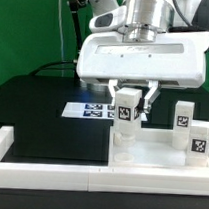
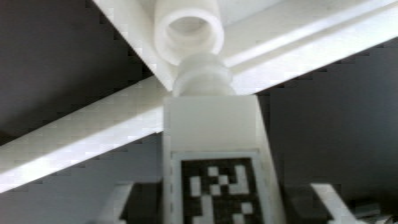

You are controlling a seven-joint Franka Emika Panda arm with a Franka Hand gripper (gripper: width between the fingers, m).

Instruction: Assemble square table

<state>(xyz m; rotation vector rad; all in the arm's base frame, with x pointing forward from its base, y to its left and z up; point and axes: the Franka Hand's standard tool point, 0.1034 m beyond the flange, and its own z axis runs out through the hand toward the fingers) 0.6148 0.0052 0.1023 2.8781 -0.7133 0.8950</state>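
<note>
Tool (image 1: 129,101) clamped on one tagged leg (image 1: 124,112), which I see upright over tabletop (image 1: 154,156) near corner hole (image 2: 187,28). Two legs (image 1: 181,118) stand right.

exterior view: faces the arm from the front, slightly above the worktop (image 1: 37,108), fairly near.
wrist view: very close, blurred, looking along the hand (image 2: 217,195).
shared: the tagged leg (image 1: 123,112), probably the same one (image 2: 217,140).

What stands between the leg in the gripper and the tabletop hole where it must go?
Nothing visible does. The gripper holds the leg upright over the tabletop, and in the wrist view the leg's tip points straight at the round corner hole, with no part between them. The other legs stand aside.
</note>
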